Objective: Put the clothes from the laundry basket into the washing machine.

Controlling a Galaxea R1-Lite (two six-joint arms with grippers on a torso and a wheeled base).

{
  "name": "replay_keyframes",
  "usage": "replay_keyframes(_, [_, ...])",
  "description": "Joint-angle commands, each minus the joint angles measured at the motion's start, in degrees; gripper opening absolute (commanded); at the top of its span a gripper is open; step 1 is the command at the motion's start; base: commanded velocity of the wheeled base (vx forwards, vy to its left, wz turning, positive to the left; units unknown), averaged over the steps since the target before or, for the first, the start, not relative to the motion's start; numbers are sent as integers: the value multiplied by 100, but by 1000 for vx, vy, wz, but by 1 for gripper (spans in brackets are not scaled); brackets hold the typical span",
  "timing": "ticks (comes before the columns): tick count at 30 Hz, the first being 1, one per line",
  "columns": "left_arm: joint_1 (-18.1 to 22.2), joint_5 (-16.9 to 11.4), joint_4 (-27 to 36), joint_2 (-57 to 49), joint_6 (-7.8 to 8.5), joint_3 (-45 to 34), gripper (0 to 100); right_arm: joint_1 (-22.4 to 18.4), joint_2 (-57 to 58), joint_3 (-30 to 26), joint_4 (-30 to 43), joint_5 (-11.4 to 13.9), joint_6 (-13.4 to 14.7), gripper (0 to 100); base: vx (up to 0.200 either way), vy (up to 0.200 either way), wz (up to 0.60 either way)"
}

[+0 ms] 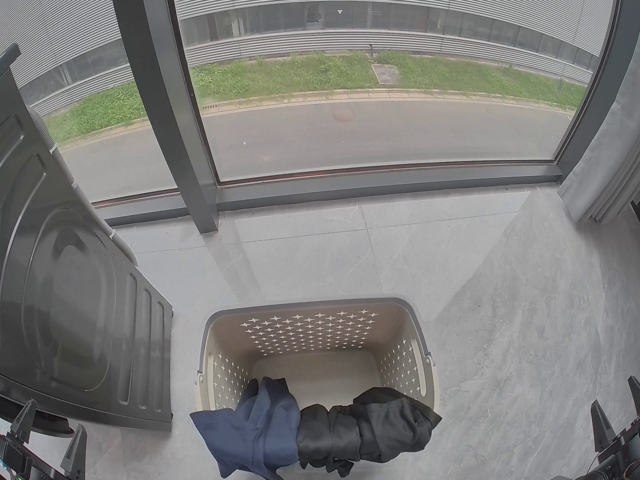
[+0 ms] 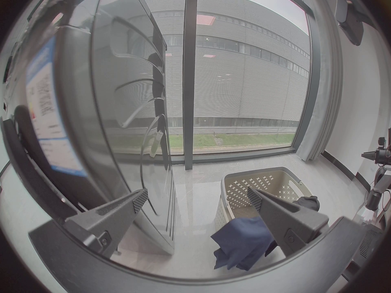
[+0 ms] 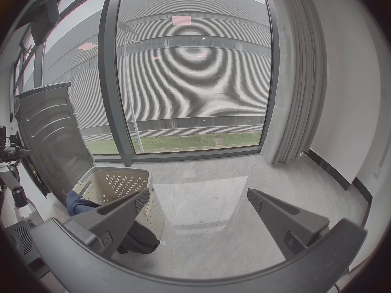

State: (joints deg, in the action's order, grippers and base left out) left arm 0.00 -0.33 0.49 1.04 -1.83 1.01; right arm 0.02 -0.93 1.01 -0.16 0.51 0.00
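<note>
A beige laundry basket (image 1: 313,325) stands on the grey floor in front of me. A navy garment (image 1: 257,428) and a black garment (image 1: 370,428) hang over its near rim. The dark washing machine (image 1: 73,315) stands to the left of the basket. My left gripper (image 1: 50,431) is open at the lower left, close to the machine, with nothing between its fingers. My right gripper (image 1: 617,405) is open at the lower right, well clear of the basket. In the left wrist view the basket (image 2: 281,182) and navy garment (image 2: 242,243) lie beyond the open left gripper (image 2: 197,196).
A floor-to-ceiling window with a dark frame post (image 1: 167,101) faces me. A grey curtain (image 1: 607,161) hangs at the right. Open floor (image 1: 533,315) stretches to the right of the basket and behind it.
</note>
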Motion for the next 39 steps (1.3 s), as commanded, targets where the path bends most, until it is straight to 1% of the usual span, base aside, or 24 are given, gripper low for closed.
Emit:
replay_keyframes(1, [0,-2,-5,-60,-2,-84,100,6,93,-101,-2,2,0,100,-200,0,0])
replay_keyframes(38, [0,-2,-5,-60,16,-84,100,-2,93,-101,-2,2,0,100,-200,0,0])
replay_keyframes(39, [0,7,-5,-60,16,-84,100,-2,93,-101,-2,2,0,100,0,0,0])
